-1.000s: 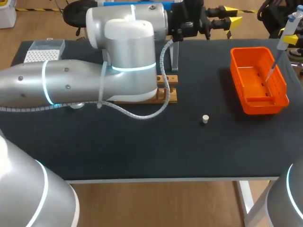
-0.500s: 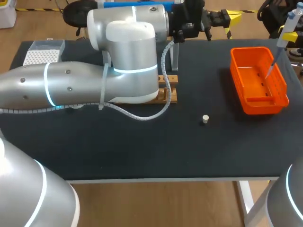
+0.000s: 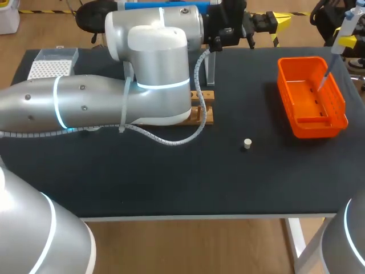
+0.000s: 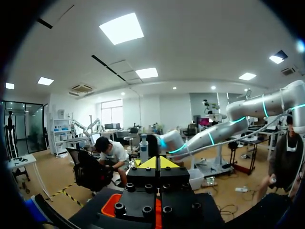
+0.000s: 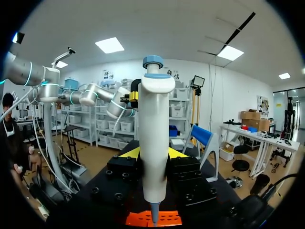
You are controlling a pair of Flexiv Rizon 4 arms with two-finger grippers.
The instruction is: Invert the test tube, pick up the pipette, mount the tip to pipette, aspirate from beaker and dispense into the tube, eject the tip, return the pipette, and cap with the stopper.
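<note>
At the worktop's [image 3: 171,182] far left corner sits a white box of pipette tips [image 3: 54,61] with a clear lid. My left arm [image 3: 85,103] comes in from the left edge, passes high above the worktop, bends at a fat silver elbow near the middle, and runs on to the far edge with its wrist level. Under that elbow a wooden rack [image 3: 204,109] shows only its right end. Just past it is a leg of the grey and blue pipette stand. The left gripper [image 3: 278,21] hangs beyond the far edge, pointing to the right. In the left wrist view its yellow tips [image 4: 159,163] meet in one wedge with nothing between them.

A small white round stopper [image 3: 247,143] lies alone on the bare cloth right of the middle, well apart from the rack and from the orange plastic basket [image 3: 336,114] near the right edge. A white pipette with a blue top [image 3: 339,52] is held tilted above the basket's far right corner, its thin tip pointing down over the inside.

In the right wrist view the right gripper [image 5: 153,153] clamps the pipette's barrel [image 5: 153,105] from both sides, upright, with the orange basket [image 5: 138,219] under the tip. Of the right arm [image 3: 348,240] itself I see only a silver segment at the near right corner.
</note>
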